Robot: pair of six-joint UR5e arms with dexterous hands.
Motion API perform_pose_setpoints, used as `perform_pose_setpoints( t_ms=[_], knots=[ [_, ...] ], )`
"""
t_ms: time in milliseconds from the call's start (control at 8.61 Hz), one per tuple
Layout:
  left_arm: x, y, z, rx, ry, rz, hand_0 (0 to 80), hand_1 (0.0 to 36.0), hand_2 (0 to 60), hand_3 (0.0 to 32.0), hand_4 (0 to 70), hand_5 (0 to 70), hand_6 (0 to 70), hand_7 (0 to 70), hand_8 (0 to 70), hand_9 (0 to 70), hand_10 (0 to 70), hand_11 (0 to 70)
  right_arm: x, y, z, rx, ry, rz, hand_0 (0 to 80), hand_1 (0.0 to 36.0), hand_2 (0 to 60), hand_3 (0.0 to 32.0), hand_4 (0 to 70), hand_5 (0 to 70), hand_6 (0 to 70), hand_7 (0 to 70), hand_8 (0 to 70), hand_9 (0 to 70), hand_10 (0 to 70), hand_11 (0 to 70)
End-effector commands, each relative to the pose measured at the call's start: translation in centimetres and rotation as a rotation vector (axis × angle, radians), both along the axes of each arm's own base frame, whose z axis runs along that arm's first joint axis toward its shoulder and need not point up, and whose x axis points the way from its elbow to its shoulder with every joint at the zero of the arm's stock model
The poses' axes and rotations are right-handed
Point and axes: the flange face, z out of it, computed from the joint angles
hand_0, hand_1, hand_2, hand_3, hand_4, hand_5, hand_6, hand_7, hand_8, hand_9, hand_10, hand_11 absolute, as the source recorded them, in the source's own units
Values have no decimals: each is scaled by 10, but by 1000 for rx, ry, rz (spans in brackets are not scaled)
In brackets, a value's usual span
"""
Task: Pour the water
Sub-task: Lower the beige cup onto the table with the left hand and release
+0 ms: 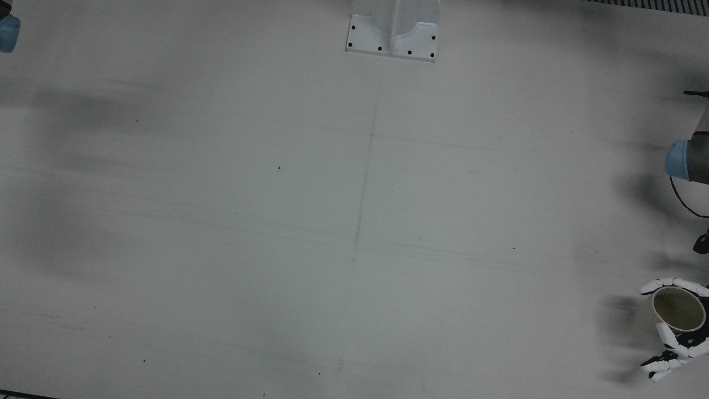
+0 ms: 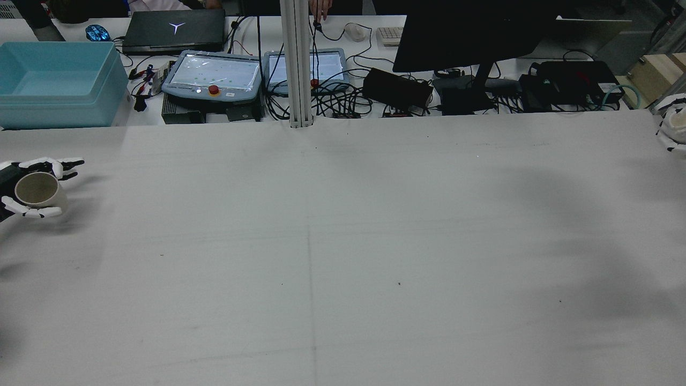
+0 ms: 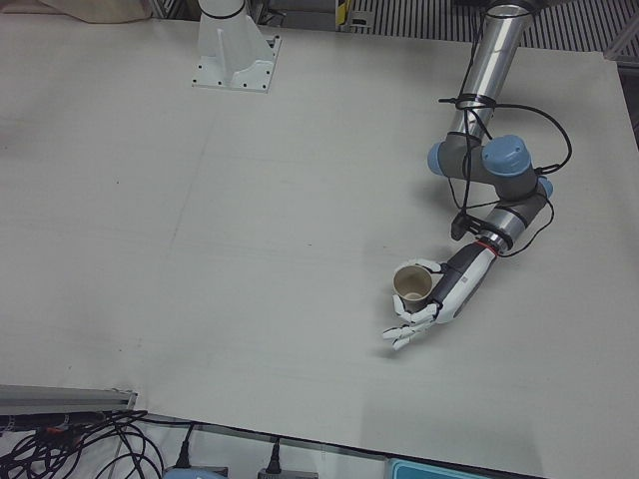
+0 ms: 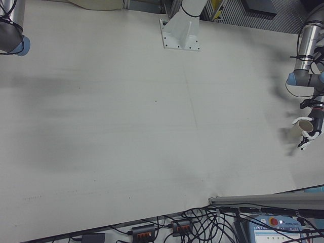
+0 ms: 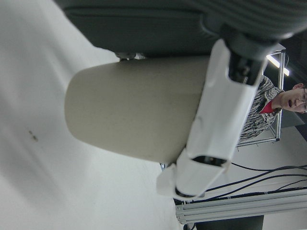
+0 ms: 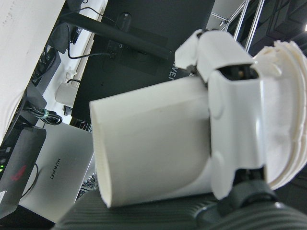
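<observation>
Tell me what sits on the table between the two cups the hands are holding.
Nothing: in the rear view the table is bare between the beige cup in the left hand and the white cup in the right hand.

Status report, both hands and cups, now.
Left hand shut on beige cup, upright, far left edge. Right hand shut on white cup, far right edge. Table between them bare.

A robotics lab: a broad white worktable backed by two grey teach pendants with lit screens, a black laptop, a dark monitor and tangled black cables.
</observation>
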Motion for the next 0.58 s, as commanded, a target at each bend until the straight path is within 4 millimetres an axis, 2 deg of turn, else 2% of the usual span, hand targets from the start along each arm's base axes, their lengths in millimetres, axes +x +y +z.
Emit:
perform_pose_setpoints(
  t_ms=[0,349,465],
  knots=[
    [5,3,16,-15,-12,-13,800,360,600,0,383,700,201,142,131,68,76,153,-6,-7,-5,10,1,-9,800,360,600,0,390,338,700,700,700,700,597,700],
    [11,5,19,-28,-17,-11,800,360,600,0,386,700,206,146,132,70,77,154,-6,-7,-5,10,1,-9,800,360,600,0,396,337,700,700,700,700,587,700],
    [19,9,22,-30,-18,3,800,360,600,0,387,700,212,151,134,72,76,153,-6,-7,-5,10,2,-9,800,360,600,0,397,337,700,700,700,700,585,700]
  ],
)
